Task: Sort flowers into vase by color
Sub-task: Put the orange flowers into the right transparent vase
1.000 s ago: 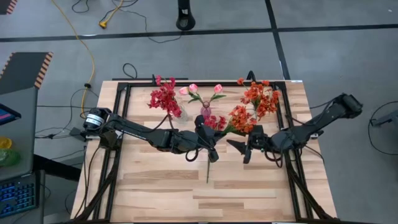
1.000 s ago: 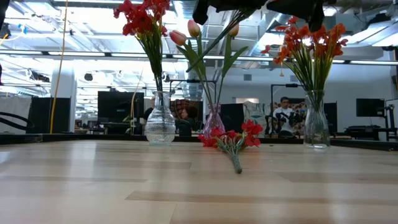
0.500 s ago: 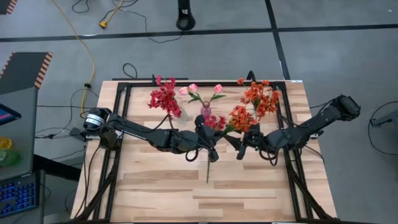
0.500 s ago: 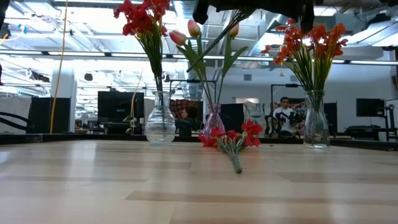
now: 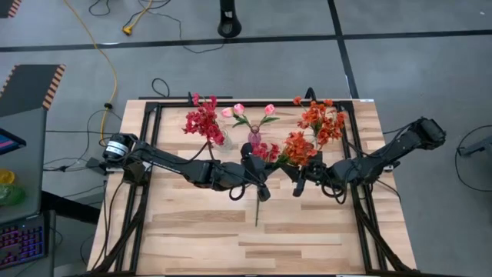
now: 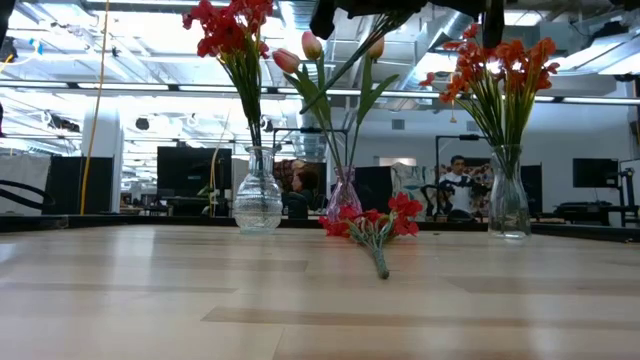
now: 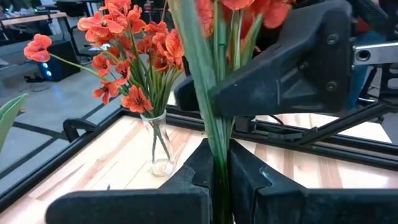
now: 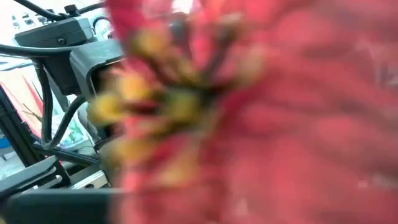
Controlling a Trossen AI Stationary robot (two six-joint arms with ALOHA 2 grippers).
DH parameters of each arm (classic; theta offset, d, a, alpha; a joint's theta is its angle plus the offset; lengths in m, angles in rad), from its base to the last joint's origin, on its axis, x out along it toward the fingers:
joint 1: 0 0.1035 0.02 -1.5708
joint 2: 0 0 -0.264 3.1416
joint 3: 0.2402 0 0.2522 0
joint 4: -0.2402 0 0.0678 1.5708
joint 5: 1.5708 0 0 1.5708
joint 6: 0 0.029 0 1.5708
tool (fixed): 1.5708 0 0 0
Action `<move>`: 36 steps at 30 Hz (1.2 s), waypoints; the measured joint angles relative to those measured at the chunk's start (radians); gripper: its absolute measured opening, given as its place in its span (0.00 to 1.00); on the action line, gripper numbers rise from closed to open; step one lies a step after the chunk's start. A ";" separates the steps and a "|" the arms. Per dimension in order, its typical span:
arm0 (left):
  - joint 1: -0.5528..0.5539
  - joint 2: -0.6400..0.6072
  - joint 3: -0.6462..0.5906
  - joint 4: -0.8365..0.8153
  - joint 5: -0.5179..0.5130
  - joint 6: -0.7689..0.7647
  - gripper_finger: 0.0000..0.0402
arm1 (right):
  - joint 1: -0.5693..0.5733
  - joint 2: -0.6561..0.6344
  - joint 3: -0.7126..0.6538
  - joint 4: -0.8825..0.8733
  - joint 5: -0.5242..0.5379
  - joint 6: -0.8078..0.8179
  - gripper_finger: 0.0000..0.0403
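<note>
My left gripper point(image 5: 260, 183) is shut on an orange sprig point(image 5: 298, 146) and holds it high above the table's middle. My right gripper point(image 5: 296, 181) stands close on the sprig's right, with the orange blossoms point(image 8: 249, 124) filling its wrist view. A red sprig point(image 6: 375, 228) lies flat on the table under the arms. At the far side stand three vases: a clear one with red flowers point(image 5: 204, 121), a pink one with tulips point(image 5: 254, 137), and a clear one with orange flowers point(image 5: 323, 123). My left gripper pinches the orange sprig's green stems point(image 7: 219, 146) between its two fingers, high on the stems. The fingers lie across them. The sprig rises out of the hold with its blossoms point(image 7: 249, 9) uppermost, clear of the table.
A black metal frame point(image 5: 154, 108) runs around the table top. The near half of the wooden table point(image 5: 254, 246) holds only the red sprig's stem end. People sit in the room beyond the table point(image 6: 460, 185).
My right gripper has partly closed beside the orange sprig that my left gripper holds still. The red sprig and the vases have not moved.
</note>
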 joint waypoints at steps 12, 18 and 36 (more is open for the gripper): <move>0.018 0.000 0.000 -0.003 0.140 0.058 0.17 | 0.004 0.000 0.000 -0.002 -0.008 0.000 0.13; 0.018 0.000 0.000 -0.004 0.149 0.070 0.33 | 0.033 -0.010 0.000 -0.010 0.006 -0.078 0.13; 0.018 -0.051 0.001 -0.266 0.150 0.051 0.41 | 0.272 -0.321 0.000 -0.499 0.333 -0.082 0.13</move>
